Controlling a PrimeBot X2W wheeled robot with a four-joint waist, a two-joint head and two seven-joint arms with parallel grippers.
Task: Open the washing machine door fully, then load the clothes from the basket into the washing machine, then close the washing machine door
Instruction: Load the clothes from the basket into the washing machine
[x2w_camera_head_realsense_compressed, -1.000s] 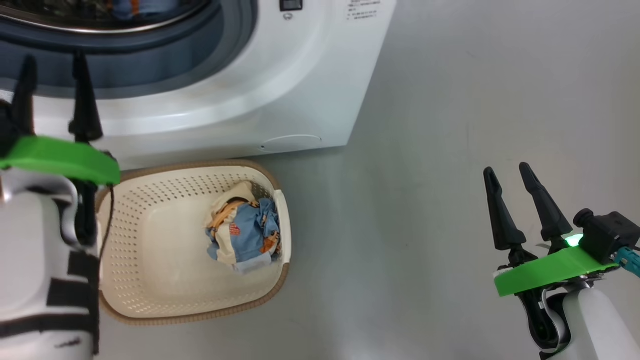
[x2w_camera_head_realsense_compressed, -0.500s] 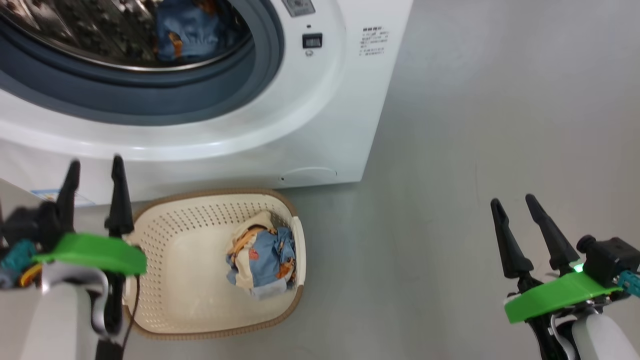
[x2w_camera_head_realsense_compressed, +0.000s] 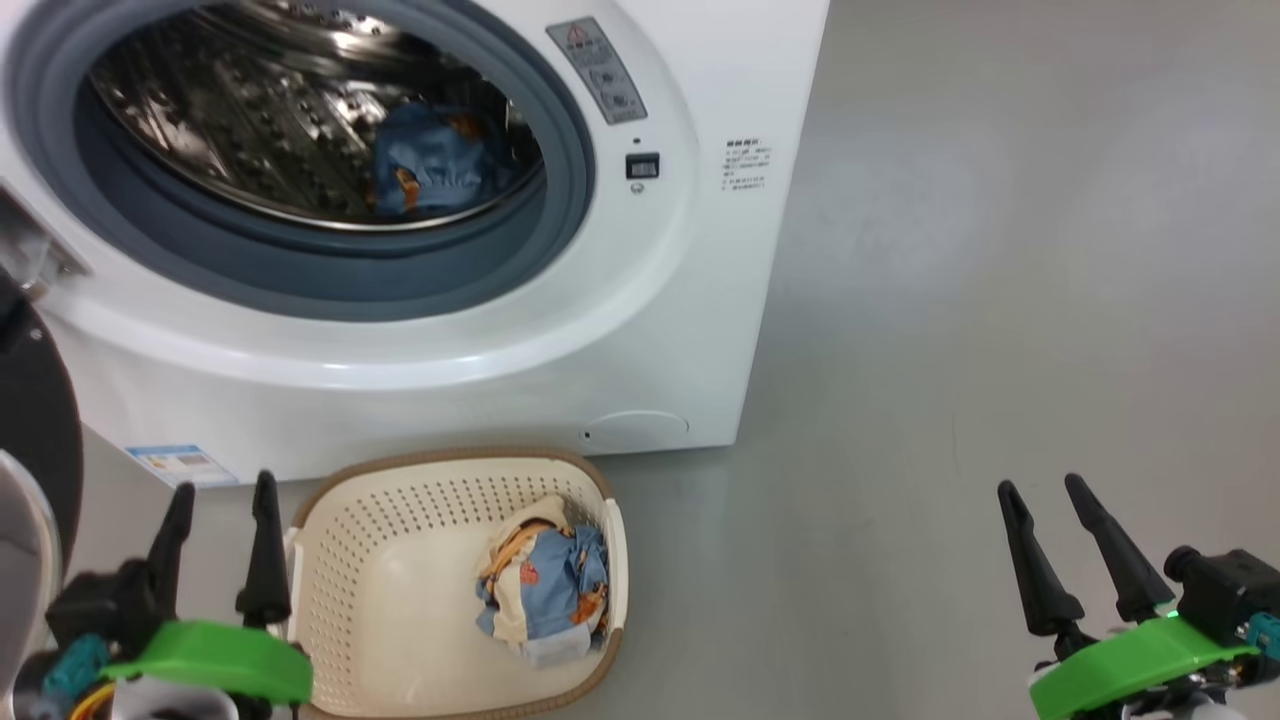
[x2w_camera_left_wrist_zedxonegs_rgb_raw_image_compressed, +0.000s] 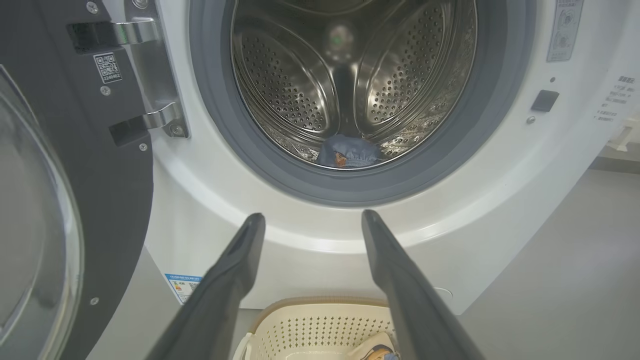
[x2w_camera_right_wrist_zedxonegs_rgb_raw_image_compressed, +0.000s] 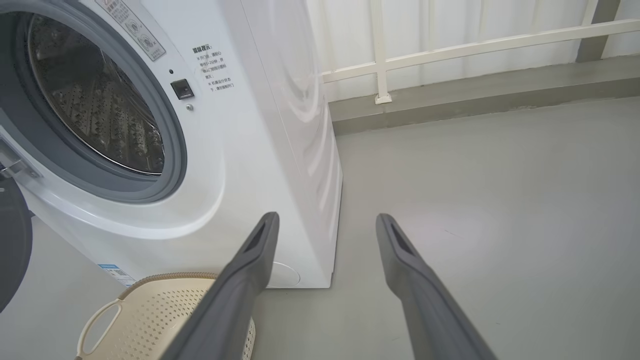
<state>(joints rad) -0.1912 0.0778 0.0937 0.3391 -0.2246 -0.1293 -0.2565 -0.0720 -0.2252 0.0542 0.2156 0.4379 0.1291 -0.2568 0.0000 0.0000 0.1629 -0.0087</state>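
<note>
**Plainly, both grippers spread and empty; the door stands open, with one garment in the drum**

The left gripper (x2w_camera_head_realsense_compressed: 224, 488) hangs low at the left, its two dark fingers spread wide with nothing between them and touching nothing. It sits just beside the left end of the basket (x2w_camera_head_realsense_compressed: 450, 462). In its wrist view the fingers frame the white front below the mouth of the washing machine (x2w_camera_head_realsense_compressed: 650, 330). The right gripper (x2w_camera_head_realsense_compressed: 1040, 485) is spread just as wide and just as empty, well apart from the basket, over bare grey floor (x2w_camera_head_realsense_compressed: 950, 300).

The door (x2w_camera_left_wrist_zedxonegs_rgb_raw_image_compressed: 115, 200) is swung out to the left on its metal hinge (x2w_camera_left_wrist_zedxonegs_rgb_raw_image_compressed: 155, 75), but it is cut off at the picture edge, so I cannot say how far it has opened. A blue garment (x2w_camera_head_realsense_compressed: 430, 170) lies at the bottom of the steel drum (x2w_camera_left_wrist_zedxonegs_rgb_raw_image_compressed: 295, 85), its lower edge hidden behind the grey seal (x2w_camera_head_realsense_compressed: 330, 285). The clothes (x2w_camera_head_realsense_compressed: 545, 590) left in the basket are bunched against its right wall, and I cannot tell how many pieces there are. The print on the blue label (x2w_camera_head_realsense_compressed: 180, 463) is too small to read.

Both arms are cut off below their green wrist plates, with the fingers pointing up and away towards the machine. The right pair leans slightly left.
</note>
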